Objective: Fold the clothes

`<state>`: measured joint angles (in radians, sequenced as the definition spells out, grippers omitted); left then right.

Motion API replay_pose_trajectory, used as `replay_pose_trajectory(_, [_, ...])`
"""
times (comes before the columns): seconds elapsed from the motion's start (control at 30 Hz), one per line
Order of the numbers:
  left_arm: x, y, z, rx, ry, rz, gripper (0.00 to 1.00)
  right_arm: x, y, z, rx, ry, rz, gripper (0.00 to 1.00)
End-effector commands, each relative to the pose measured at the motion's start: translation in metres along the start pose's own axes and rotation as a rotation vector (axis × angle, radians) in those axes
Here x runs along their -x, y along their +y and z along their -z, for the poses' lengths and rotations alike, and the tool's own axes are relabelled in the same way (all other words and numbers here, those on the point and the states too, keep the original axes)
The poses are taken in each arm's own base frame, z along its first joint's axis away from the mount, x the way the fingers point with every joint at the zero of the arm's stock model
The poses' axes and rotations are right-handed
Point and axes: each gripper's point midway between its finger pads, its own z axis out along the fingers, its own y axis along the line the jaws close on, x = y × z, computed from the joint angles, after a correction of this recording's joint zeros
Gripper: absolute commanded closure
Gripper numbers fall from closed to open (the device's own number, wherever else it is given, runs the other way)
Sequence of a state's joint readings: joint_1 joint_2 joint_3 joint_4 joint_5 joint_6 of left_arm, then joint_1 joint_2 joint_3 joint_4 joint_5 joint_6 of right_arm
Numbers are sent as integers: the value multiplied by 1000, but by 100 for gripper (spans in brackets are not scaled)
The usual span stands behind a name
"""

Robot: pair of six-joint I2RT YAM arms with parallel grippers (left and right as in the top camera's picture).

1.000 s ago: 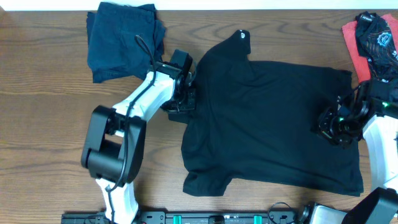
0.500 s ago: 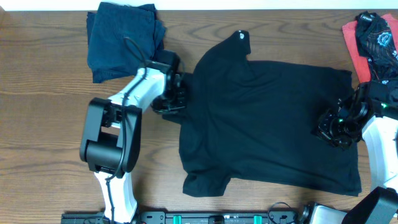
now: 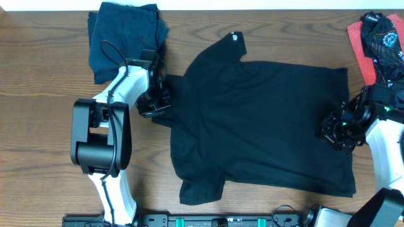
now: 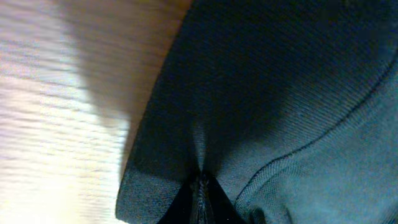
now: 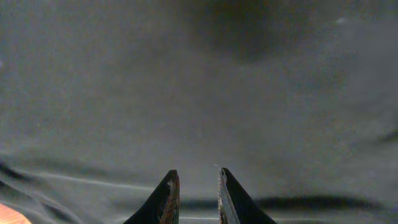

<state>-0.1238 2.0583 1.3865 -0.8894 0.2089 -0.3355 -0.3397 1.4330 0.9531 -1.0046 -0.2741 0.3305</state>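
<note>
Left wrist: left gripper [image 4: 202,202] seemingly clamps T-shirt [image 4: 280,93] fold.

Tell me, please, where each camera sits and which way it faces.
Overhead: above the table, facing straight down; left arm, right arm, black T-shirt show.
Left wrist: on the left arm, looking along the left gripper, shut on the T-shirt's edge.
Right wrist: close over the T-shirt, looking along the right gripper.
Shared: all three see the black T-shirt.

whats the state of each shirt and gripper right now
black T-shirt: spread out flat, unfolded
navy shirt: roughly folded, top left
red and black shirt: bunched, top right
left gripper: shut on the black T-shirt's edge
right gripper: slightly open, empty, over the black T-shirt
</note>
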Motion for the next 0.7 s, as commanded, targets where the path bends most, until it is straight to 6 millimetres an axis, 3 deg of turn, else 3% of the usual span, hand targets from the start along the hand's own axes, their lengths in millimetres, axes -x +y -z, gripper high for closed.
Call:
replay_pose_trajectory(0.0, [5,37,-13,118,11,103,94,-2,-1,-1,-16,-1,-2,80])
replay_pose_trajectory(0.3, [18,76,6,127,-31,252,94,-3,8,-4,-10,-6,37,78])
replay_pose_trajectory(0.6, [14,63,85,60,-202,218,94,3,28,-15,6,-28,115,77])
replay_pose_trajectory(0.63, [10,58,93,54,-217,204,91,3,29,-18,4,-24,119,77])
replay_pose_trajectory(0.67, [6,54,100,51,-226,189,79,4,28,-22,-12,-21,107,78])
